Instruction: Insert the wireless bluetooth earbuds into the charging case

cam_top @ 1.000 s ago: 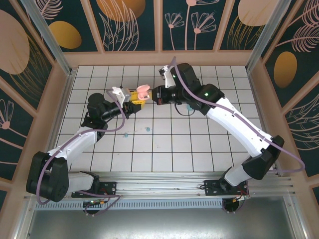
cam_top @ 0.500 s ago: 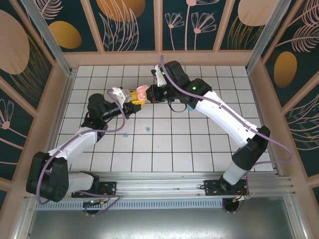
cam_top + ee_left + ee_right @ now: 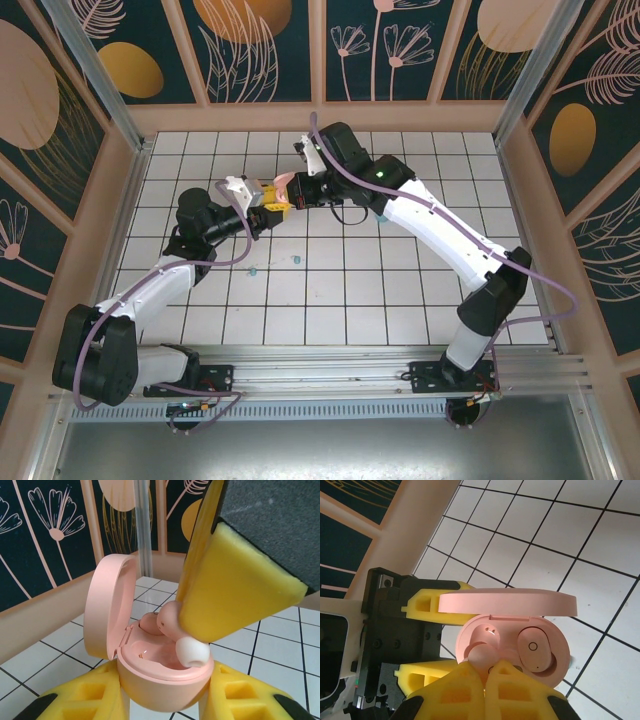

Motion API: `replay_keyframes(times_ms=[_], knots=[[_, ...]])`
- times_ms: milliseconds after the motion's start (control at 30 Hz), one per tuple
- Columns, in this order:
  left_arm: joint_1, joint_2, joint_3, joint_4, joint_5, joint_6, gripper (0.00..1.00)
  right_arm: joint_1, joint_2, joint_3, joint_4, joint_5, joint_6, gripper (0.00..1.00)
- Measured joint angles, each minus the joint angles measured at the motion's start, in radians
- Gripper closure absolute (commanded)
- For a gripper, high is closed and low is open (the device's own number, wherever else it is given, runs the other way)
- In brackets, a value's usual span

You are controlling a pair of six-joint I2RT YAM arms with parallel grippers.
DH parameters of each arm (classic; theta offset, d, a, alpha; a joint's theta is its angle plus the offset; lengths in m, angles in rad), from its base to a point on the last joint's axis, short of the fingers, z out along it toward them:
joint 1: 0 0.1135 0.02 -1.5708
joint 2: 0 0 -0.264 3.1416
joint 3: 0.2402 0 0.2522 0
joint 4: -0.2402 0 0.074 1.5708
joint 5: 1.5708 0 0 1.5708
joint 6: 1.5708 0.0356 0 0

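Now swinging in leftward and downward, with the right gripper [image 3: 487,672] clamped on a pink earbud [image 3: 172,622], reaching the open charging case [image 3: 150,665] pinched in the left gripper [image 3: 162,700]; hovering over the empty socket, seating looking imminent.

The bench [image 3: 400,300] is covered in white square tiles with dark lines. Dark blue walls [image 3: 400,70] around it show pale flowers and orange blobs.
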Motion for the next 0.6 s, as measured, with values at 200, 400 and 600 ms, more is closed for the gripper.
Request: replay_keyframes(times_ms=[200,400,600], knots=[[0.0,0.0,-0.001,-0.003,-0.002,0.0,0.85,0.008,0.021,0.031,-0.027,0.024,-0.01,0.98],[0.0,0.0,-0.004,-0.008,-0.002,0.0,0.85,0.01,0.047,0.054,-0.031,0.045,-0.017,0.95],[0.0,0.0,-0.006,-0.008,-0.006,0.0,0.85,0.018,0.078,0.101,-0.066,0.06,-0.035,0.91]])
